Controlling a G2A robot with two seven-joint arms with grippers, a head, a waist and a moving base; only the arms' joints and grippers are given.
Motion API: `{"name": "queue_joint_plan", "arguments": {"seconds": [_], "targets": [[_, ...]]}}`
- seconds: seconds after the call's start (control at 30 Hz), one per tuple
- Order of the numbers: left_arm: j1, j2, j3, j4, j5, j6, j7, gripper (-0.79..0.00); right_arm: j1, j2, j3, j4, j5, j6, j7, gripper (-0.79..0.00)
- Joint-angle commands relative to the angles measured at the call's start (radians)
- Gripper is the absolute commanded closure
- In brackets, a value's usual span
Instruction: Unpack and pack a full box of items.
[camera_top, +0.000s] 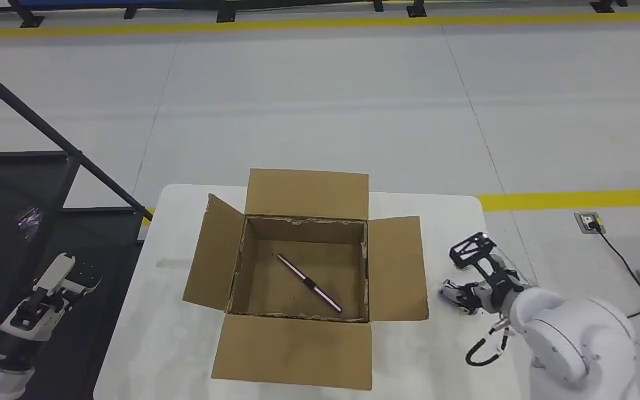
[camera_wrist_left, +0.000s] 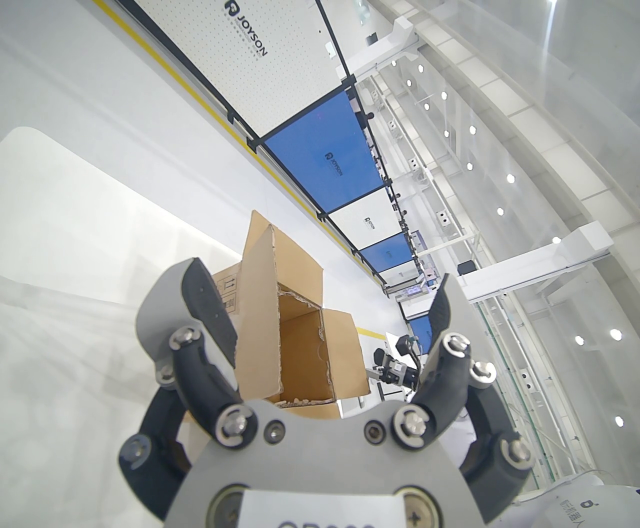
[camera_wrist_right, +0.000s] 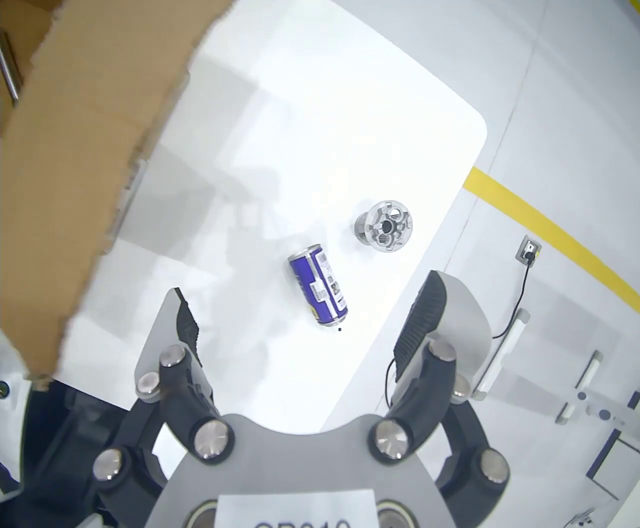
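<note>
pen alone in open box, mid-bench, long axis 10-to-4 o'clock | right jaws spread wide, empty, at the box's 3 o'clock above lying can and grey spool; pen at their 9, the nearer arm, I'd say | left jaws wide too, off-bench at 9 o'clock
</note>
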Motion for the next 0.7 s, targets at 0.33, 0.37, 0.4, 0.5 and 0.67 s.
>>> {"name": "queue_joint_plan", "arguments": {"seconds": [0.33,0.37,0.4,0.5,0.67], "targets": [[0.0,0.0,0.0,0.0,0.0,0.0,0.0,-0.785,0.187,0.198,-0.117,0.602,0.02,-0.158,-0.182,-0.785],[0.0,0.0,0.0,0.0,0.0,0.0,0.0,-0.785,0.2,0.212,-0.125,0.629,0.041,-0.167,-0.191,-0.785],[0.0,0.0,0.0,0.0,0.0,0.0,0.0,-0.785,0.211,0.225,-0.134,0.652,0.057,-0.177,-0.201,-0.785],[0.0,0.0,0.0,0.0,0.0,0.0,0.0,-0.785,0.225,0.262,-0.178,0.682,0.091,-0.194,-0.218,-0.785],[0.0,0.0,0.0,0.0,0.0,0.0,0.0,-0.785,0.227,0.314,-0.248,0.676,0.176,-0.19,-0.214,-0.468]]}}
